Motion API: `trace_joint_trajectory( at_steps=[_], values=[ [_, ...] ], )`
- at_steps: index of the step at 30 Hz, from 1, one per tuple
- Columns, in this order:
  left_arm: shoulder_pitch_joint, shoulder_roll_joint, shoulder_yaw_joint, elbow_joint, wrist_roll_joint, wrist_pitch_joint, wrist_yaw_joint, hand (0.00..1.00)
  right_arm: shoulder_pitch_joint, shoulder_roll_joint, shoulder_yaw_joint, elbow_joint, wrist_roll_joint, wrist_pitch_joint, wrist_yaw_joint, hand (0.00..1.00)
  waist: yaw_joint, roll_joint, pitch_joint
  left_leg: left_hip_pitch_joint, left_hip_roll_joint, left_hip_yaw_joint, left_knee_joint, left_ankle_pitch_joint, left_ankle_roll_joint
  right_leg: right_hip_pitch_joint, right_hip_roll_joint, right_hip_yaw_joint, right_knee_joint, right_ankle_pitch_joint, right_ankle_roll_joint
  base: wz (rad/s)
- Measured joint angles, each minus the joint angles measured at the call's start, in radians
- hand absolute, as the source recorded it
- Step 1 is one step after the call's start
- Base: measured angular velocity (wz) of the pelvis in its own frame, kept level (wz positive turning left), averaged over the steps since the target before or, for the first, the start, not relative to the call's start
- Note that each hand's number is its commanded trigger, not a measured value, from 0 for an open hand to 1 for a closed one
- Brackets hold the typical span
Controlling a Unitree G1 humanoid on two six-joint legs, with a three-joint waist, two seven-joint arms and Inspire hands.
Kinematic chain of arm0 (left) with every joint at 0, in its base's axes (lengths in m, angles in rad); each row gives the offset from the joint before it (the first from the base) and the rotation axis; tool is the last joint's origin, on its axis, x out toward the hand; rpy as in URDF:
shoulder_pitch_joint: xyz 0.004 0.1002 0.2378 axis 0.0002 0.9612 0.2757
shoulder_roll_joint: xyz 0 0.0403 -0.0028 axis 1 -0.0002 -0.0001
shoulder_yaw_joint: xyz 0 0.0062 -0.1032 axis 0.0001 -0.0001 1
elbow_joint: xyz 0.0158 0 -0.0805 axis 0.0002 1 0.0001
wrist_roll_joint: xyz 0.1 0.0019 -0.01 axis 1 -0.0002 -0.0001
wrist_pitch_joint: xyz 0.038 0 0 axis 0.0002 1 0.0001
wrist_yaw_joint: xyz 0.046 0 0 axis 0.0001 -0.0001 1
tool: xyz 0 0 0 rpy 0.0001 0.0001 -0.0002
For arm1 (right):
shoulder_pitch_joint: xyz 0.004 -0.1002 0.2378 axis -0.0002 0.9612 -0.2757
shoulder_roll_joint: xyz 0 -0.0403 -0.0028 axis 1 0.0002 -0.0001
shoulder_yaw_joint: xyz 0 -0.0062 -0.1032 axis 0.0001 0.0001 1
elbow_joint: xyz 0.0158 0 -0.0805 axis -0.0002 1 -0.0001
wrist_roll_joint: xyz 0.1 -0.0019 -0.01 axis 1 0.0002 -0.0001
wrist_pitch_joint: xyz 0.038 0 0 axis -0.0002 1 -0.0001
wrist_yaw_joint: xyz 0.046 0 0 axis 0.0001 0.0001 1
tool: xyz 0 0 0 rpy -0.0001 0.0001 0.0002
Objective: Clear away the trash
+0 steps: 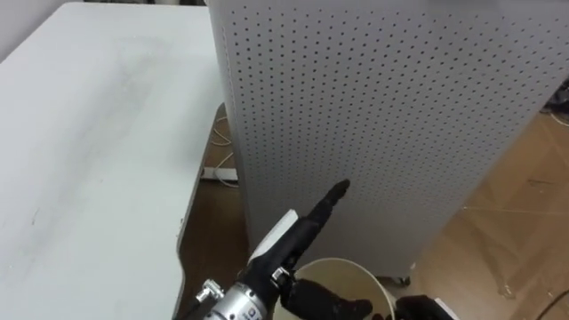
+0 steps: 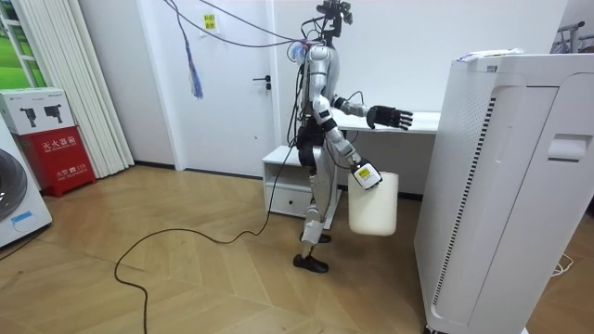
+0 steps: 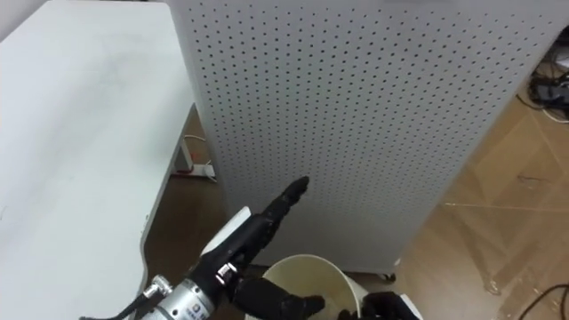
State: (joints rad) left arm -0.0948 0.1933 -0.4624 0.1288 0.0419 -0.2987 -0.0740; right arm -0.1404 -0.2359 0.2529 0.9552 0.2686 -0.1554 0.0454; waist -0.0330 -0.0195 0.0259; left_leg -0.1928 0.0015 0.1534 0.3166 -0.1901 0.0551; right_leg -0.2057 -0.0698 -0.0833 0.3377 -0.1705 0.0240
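Observation:
A white bin (image 1: 336, 264) hangs low in front of me, its round rim at the bottom edge of the eye views. In the room view the bin (image 2: 374, 202) hangs from my right hand (image 2: 365, 174). That right hand (image 1: 420, 308) shows as dark fingers at the bin's right rim. My left hand (image 1: 307, 222) reaches forward with straight fingers, its tips close to the perforated white unit (image 1: 382, 107). In the room view my left hand (image 2: 390, 117) is held out, open, beside the white table (image 2: 422, 122). I stand between the table and the unit, facing the unit.
The white table (image 1: 89, 133) spreads out on my left. The tall white unit (image 2: 501, 186) blocks the way ahead. A power strip and cables (image 1: 219, 172) lie on the floor in the gap. A low white cabinet (image 2: 286, 181) stands under the table, a red box (image 2: 58, 148) farther off.

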Motion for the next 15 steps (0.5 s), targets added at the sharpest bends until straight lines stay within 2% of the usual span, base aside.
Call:
trace_joint_trajectory(
  at_steps=[5,7,9,11,14,15],
  values=[
    [0.009,-0.001,0.066,-0.079,0.205,-0.014,0.111,0.00,0.068,0.002,-0.013,-0.002,0.001,0.000,0.001,1.00,-0.004,-0.001,-0.0083,0.072,-0.004,0.007,-0.036,0.000,-0.001,0.062,0.001,0.005,-0.032,-0.001,0.001,-0.05],
    [0.015,-0.001,0.076,-0.119,0.269,-0.016,0.168,0.00,0.088,0.002,-0.024,-0.003,0.000,0.000,0.001,1.00,-0.015,0.001,-0.0143,0.102,-0.008,0.009,-0.053,0.001,-0.001,0.087,0.002,0.013,-0.047,0.000,0.006,-0.11],
    [0.020,0.004,0.083,-0.136,0.291,-0.032,0.202,0.00,0.103,0.003,-0.039,-0.003,-0.006,0.000,0.001,1.00,-0.018,0.001,-0.0221,0.127,-0.008,0.025,-0.069,0.001,-0.001,0.094,0.002,0.024,-0.048,0.000,0.006,-0.26],
    [0.026,0.004,0.122,-0.162,0.317,-0.037,0.229,0.00,0.110,0.005,-0.040,-0.003,-0.009,0.000,0.001,1.00,-0.007,0.000,-0.0225,0.162,-0.007,0.063,-0.084,-0.002,-0.002,0.097,0.004,0.029,-0.035,0.001,0.006,-0.52],
    [0.027,0.006,0.155,-0.184,0.327,-0.039,0.252,0.00,0.124,0.009,-0.040,-0.003,-0.010,0.000,0.008,1.00,-0.005,0.000,-0.0223,0.176,0.003,0.088,-0.084,-0.011,-0.003,0.094,0.006,0.024,-0.023,0.001,0.005,-0.39],
    [0.028,0.005,0.166,-0.189,0.345,-0.047,0.269,0.00,0.127,0.010,-0.040,-0.002,-0.009,0.001,0.016,1.00,0.010,0.000,-0.0222,0.185,0.008,0.113,-0.084,-0.017,-0.005,0.089,0.008,0.024,-0.014,0.003,0.002,-0.62]
  ],
)
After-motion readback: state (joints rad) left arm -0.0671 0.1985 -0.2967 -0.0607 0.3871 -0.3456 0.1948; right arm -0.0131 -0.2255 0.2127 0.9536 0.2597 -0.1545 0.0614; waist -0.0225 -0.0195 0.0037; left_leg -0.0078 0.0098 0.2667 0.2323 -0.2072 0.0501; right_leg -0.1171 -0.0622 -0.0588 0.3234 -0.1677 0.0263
